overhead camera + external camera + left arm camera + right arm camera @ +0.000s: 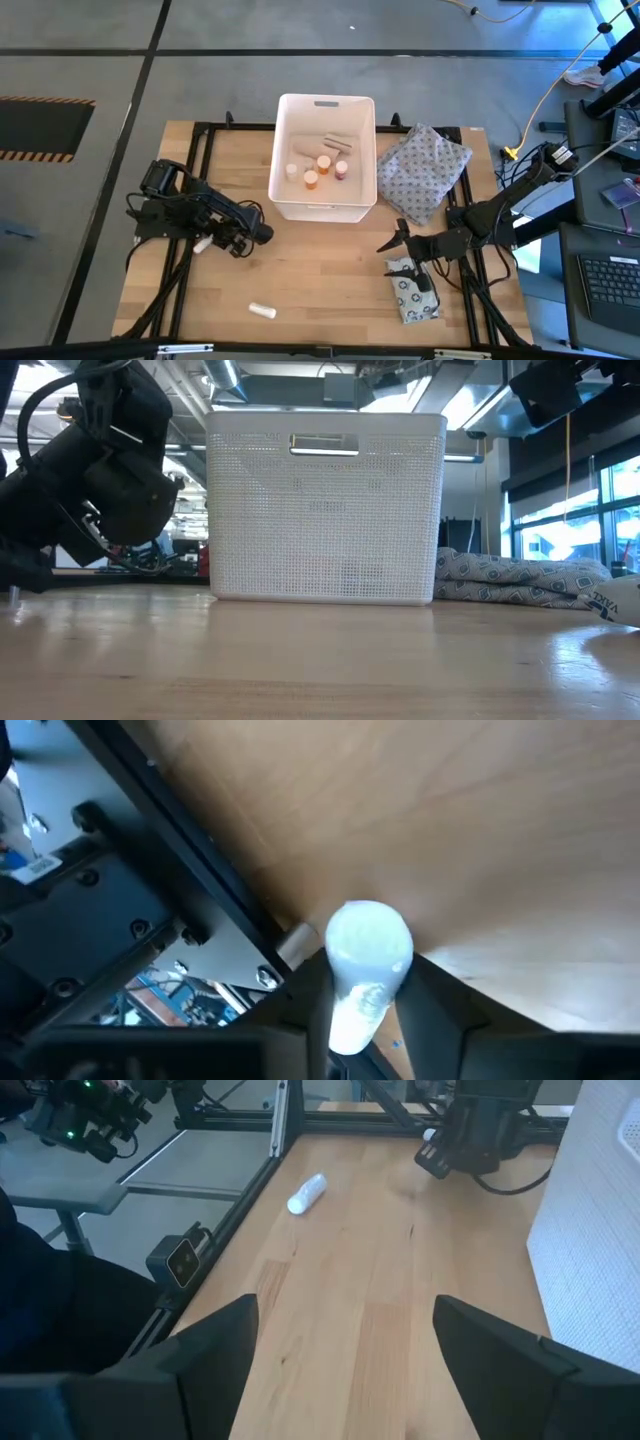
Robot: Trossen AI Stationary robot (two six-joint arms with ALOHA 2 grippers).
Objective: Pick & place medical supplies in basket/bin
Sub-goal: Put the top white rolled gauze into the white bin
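Note:
My left gripper (365, 1020) is low over the table's left part, shut on a small white vial (365, 960), which also shows as a white bit beside the gripper (204, 243). The white bin (325, 155) stands at the middle far side and holds orange-capped bottles (312, 180) and tan rolls (335, 142). A second white vial (263, 311) lies on its side near the front edge. My right gripper (393, 240) hangs open above the table, right of the bin. A flat grey packet (412, 292) lies under its arm. My left gripper pinches the white vial's body (352, 1005) between its two fingers, behind the rounded cap end (368, 935). The fingers slant down and run along the vial, whose cap end sticks out past them toward the wood. Whether the vial still rests on the table I cannot tell.
A grey dotted cloth bundle (422, 170) lies right of the bin. Black frame rails (190, 870) run along the table's left edge close to my left gripper. Bare wood (320, 270) stretches between the two arms in front of the bin.

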